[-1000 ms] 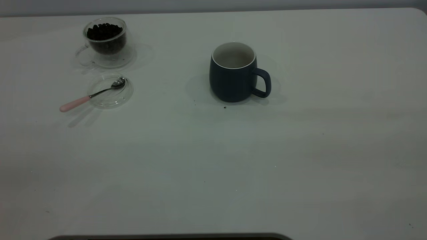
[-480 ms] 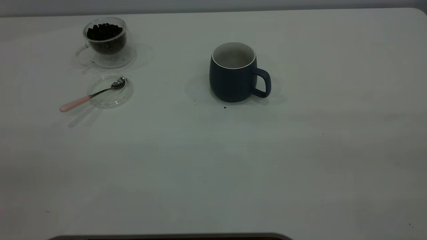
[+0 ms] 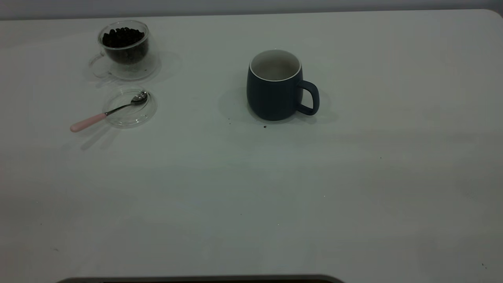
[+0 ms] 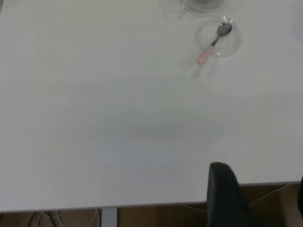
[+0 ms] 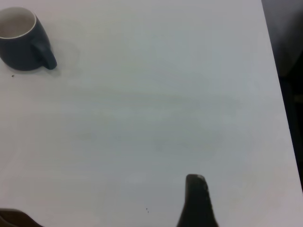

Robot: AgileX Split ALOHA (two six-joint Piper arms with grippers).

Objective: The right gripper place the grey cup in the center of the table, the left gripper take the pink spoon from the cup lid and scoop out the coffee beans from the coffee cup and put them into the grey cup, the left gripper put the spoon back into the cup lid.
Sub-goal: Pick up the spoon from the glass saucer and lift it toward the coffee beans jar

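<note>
While the grey cup [image 3: 274, 87] stands upright near the middle of the tabletop [image 3: 353, 177] with its handle toward my right arm's side, the pink spoon [image 3: 106, 113] lies with its bowl in the cup lid [image 3: 129, 107] just in front of the coffee cup [image 3: 123, 49] full of coffee beans [image 3: 122, 37]. Only one dark finger [image 4: 227, 196] of my left jaws and one [image 5: 198, 202] of my right show in the wrist views, touching nothing; the left jaws stand more than half open, but I cannot tell how far the right ones stand open. Neither arm appears in the exterior view, and both my wrist views show the tabletop's edge.
</note>
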